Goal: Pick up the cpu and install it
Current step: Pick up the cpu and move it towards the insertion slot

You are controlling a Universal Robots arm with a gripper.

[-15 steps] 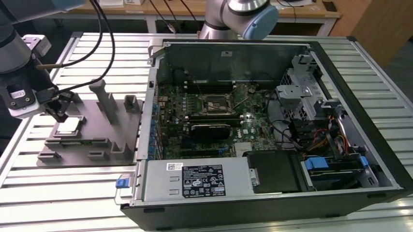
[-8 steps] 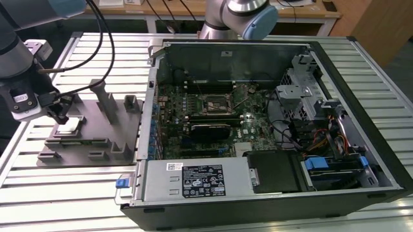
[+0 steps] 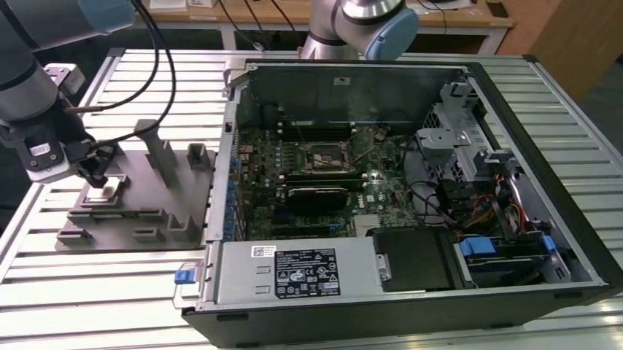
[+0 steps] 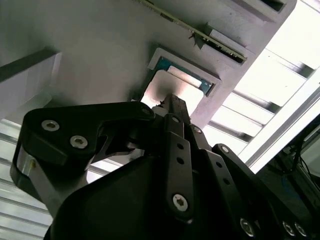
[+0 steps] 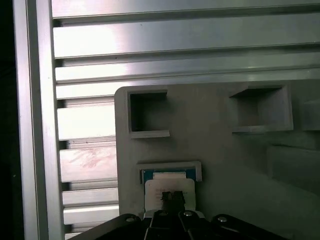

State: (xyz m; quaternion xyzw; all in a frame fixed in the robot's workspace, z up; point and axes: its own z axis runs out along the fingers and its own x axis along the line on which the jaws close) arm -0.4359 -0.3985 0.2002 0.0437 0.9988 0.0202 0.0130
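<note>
The cpu (image 3: 105,192), a small flat square chip with a pale metal top, lies in a shallow recess of the grey plastic tray (image 3: 136,219) at the exterior view's left. My gripper (image 3: 95,179) hangs straight down over it, fingers shut together and narrower than the chip. In both wrist views the tips (image 4: 170,101) (image 5: 172,197) stand at the middle of the cpu's top (image 4: 182,85) (image 5: 167,184); whether they touch it I cannot tell. The black square socket (image 3: 322,156) sits on the motherboard inside the open computer case.
The open case (image 3: 545,168) takes up the centre and the exterior view's right of the slatted aluminium table (image 3: 165,80). Upright posts (image 3: 156,153) rise from the tray just beside my gripper. A second robot arm (image 3: 365,22) stands behind the case.
</note>
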